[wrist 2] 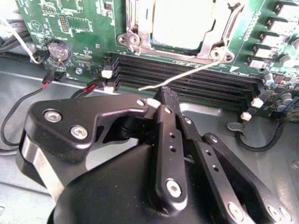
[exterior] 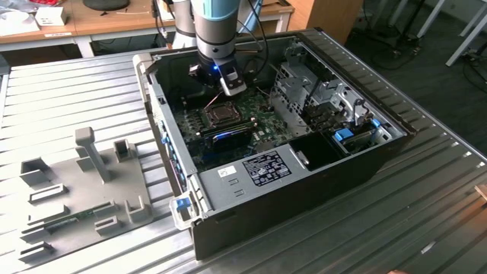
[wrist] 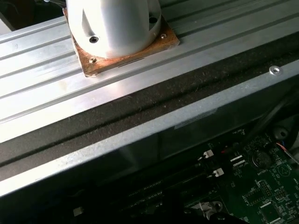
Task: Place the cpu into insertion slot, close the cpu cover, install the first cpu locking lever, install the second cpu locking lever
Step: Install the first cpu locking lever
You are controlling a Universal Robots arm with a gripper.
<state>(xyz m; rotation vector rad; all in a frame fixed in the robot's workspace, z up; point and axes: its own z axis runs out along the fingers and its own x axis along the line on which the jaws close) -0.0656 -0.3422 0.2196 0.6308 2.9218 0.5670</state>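
Over ribbed table (exterior: 68, 97), arm (exterior: 216, 28) points straight down, tool (exterior: 234, 88) above motherboard (exterior: 259, 117).

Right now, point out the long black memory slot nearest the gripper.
The outermost memory slot, along the green board edge. In the second wrist view the gripper tip hangs right beside it; the other slots lie farther in on the board.

1. A grey metal table (exterior: 68, 97) with long ridges holds everything.
2. An open black computer case (exterior: 304, 194) lies on it.
3. A grey tray (exterior: 84, 188) with blocks lies to the exterior view's left of the case.
4. A brown plate (wrist: 168, 39) sits on it too.
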